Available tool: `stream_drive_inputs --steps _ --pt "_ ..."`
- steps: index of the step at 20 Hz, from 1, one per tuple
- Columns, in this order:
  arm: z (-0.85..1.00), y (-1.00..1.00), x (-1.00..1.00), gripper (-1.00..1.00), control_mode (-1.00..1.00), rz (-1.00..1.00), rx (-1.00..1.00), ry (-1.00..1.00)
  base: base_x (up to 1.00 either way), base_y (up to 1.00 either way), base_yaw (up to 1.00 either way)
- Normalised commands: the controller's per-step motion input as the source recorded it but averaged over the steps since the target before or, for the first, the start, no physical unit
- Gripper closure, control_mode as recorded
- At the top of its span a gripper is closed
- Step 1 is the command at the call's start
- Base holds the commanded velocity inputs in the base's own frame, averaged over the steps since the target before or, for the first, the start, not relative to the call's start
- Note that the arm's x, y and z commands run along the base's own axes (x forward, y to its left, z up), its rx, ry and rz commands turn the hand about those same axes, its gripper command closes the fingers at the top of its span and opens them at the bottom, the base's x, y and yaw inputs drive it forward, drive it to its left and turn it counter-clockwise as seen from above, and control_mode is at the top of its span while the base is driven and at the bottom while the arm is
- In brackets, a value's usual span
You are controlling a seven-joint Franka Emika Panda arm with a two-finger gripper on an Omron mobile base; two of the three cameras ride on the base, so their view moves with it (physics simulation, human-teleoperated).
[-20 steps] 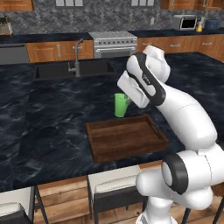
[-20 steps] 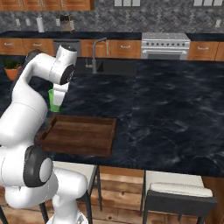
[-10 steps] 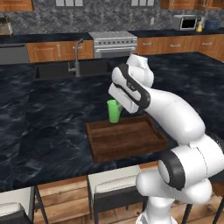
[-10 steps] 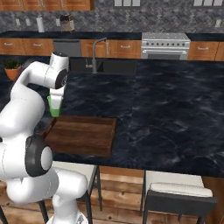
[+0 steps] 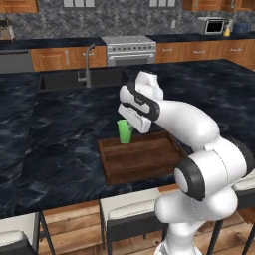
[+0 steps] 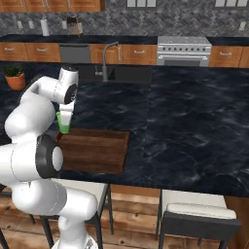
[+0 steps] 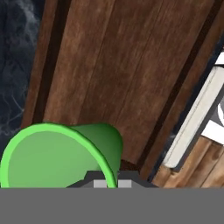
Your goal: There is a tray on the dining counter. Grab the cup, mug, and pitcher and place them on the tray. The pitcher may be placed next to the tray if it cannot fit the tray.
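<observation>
Kitchen scene, broad black veined bench [image 5: 55, 144] with a built-in sink [image 5: 74, 82] and faucet [image 5: 88, 64] at the far side; stove [image 5: 130, 50] and wooden cabinets along the back wall, stools [image 5: 130, 211] under the near edge. Dark brown wooden tray [image 5: 144, 159] lies on the bench near its front edge, low rims, inside bare. White arm reaches over the tray from the near side, its hand above the middle of the tray's far rim in the left base view. Gripper [image 7: 107, 180] clamped together on the rim of the green cup [image 5: 124, 131]; hand view shows the cup's open mouth and tapering side just above the dark fingertips, one each side of the rim wall. Cup is upright, handleless, at the tray's far rim; whether its base touches the tray or hangs just above it can't be told. In the right base view the cup [image 6: 63, 122] is partly hidden behind the arm, over the tray's [image 6: 95, 151] far left edge. Potted plant [image 6: 15, 78] sits on the bench at the far left of that view.
</observation>
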Motion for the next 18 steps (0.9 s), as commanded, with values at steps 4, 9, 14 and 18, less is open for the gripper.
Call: stream_drive_inputs --steps 4,9,14,18 --pt "-0.33 0.18 0.28 1.00 -1.00 0.00 -0.05 0.00 0.00 0.00 0.00" --pt "-0.30 0.16 0.37 1.00 -1.00 0.00 0.00 0.04 0.00 0.00 0.00" --pt "-0.29 0.07 0.38 1.00 -1.00 0.00 0.00 0.06 0.00 0.00 0.00" --pt "-0.33 0.06 0.34 1.00 -1.00 0.00 0.00 0.05 0.00 0.00 0.00"
